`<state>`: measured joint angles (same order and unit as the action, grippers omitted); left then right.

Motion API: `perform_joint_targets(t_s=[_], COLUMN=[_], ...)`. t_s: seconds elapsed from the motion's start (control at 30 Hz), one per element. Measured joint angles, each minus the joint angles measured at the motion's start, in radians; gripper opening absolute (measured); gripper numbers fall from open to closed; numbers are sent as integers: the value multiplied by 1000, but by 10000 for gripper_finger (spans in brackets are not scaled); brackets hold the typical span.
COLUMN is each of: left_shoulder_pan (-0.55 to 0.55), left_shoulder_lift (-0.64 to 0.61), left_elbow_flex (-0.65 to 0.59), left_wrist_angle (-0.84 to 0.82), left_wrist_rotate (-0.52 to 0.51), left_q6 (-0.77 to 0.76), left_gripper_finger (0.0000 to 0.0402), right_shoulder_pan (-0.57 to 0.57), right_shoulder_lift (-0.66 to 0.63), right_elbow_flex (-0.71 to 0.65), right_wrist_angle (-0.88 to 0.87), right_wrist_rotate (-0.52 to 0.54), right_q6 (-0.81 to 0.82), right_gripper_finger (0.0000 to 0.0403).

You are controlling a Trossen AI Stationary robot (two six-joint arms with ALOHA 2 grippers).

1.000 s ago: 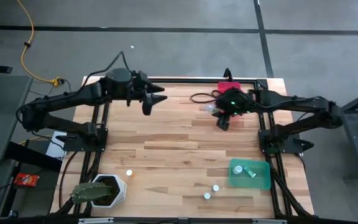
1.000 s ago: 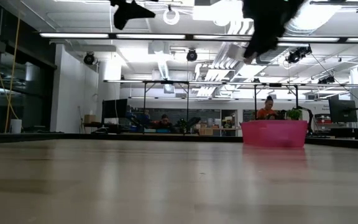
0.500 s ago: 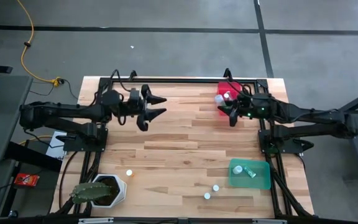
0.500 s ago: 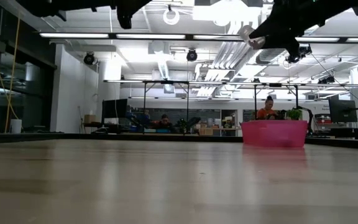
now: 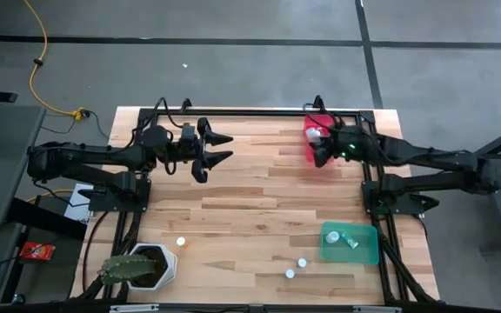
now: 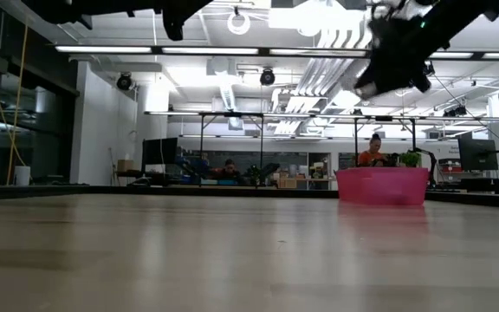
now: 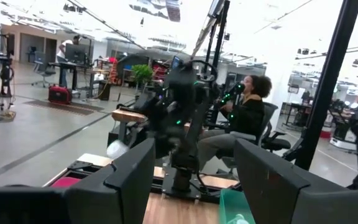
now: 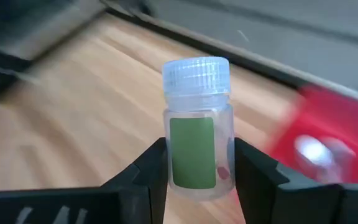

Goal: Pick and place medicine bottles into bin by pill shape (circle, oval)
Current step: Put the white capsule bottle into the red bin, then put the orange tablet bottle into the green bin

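The right gripper (image 8: 194,163) is clamped on a clear medicine bottle (image 8: 196,129) with a green label and ribbed white cap — held upright over the near edge of the red bin (image 5: 317,127). The left gripper (image 5: 218,149) hangs well away from the red bin across the table (image 5: 250,209), fingers spread apart and empty. Three more bottles (image 5: 302,262) stand far from the red bin.

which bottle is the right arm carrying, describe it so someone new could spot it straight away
Start at the red plastic bin at the far right corner of the wooden table. The right arm's tool hangs at that bin's edge, shut on a small clear bottle with a white ribbed cap. Unlike the white-capped bottles lying on the table or in the green tray, it is held in the air and shows a green label.
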<state>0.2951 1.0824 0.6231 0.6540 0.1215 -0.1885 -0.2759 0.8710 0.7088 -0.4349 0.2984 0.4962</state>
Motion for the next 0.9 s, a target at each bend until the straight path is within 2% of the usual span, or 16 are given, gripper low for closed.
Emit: perform_joint_targets(t_s=[0.17,0.4,0.57,0.9], left_shoulder_pan=[0,0,0,0], left_shoulder_lift=[0,0,0,0], left_elbow_flex=[0,0,0,0], left_wrist_angle=[0,-2,-2,-2], left_wrist_rotate=[-2,-2,-2,-2], left_q6=[-2,-5,-28,-28], left_gripper_finger=[209,209,209,209], right_shoulder_pan=[-176,-367,-408,-408], right_shoulder_lift=[162,366,471,541], right_elbow_flex=[49,41,41,41], right_wrist_angle=[-226,-170,-105,-76], right_wrist_rotate=[-22,-159,-266,-249], right_q6=[99,48,38,18], right_gripper_finger=[126,133,160,210])
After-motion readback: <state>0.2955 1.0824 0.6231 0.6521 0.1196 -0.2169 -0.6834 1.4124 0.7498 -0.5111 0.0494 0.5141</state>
